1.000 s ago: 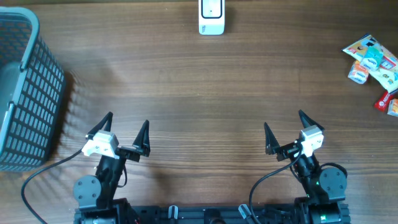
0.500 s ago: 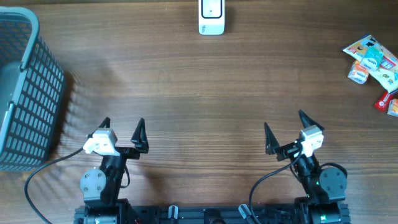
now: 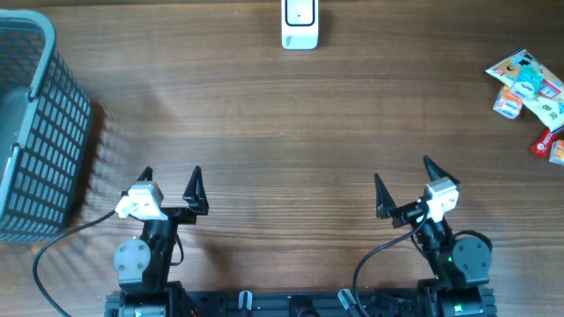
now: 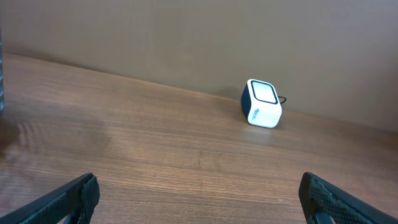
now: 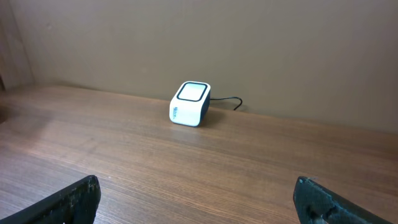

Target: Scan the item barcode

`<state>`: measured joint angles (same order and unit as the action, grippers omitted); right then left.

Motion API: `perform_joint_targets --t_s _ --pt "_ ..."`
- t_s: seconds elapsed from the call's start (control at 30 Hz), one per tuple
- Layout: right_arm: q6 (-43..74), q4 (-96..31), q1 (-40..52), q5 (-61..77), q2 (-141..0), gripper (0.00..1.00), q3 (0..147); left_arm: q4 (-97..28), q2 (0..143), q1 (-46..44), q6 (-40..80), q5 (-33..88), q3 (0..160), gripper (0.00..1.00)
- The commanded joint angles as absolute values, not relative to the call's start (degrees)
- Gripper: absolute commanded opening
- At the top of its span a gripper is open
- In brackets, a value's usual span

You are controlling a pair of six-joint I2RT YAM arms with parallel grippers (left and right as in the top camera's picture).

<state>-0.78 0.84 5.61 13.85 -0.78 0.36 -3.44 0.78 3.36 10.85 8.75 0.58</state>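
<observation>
You've got both claws spread fully wide w/ nothing in them: L gripper (image 3: 171, 173) at 7 o'clock, R gripper (image 3: 402, 169) at 5 o'clock, tips aimed twd 12. The items, a heap of snack packets (image 3: 529, 84), lie flat at the 3 o'clock edge of the table (image 3: 282, 114), well apart from both arms, strung out approx 11-to-5; can't tell where any barcode is. Scanner (image 3: 300, 25) sits at 12 o'clock, long axis 12-to-6, window tilted up twd 6; basket (image 3: 35, 132) at 9.

Left claw (image 3: 171, 173), right claw (image 3: 402, 169): pointed black fingers (image 3: 196, 181), white wrist blocks (image 3: 141, 202). Black arms (image 3: 157, 233), round joint housings (image 3: 132, 261); a black cable (image 3: 62, 238) loops off each toward 8 o'clock.
</observation>
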Motion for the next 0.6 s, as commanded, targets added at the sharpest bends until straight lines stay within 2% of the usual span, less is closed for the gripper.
perform_joint_targets --t_s 0.0,0.57 --pt "-1.1 0.99 5.93 13.47 -0.21 1.0 0.3 -4.1 0.16 2.98 13.08 6.07 0.32 1.0" --pt "-1.1 0.99 5.93 13.47 -0.21 1.0 0.3 -4.4 0.16 2.98 14.13 3.92 0.32 1.0"
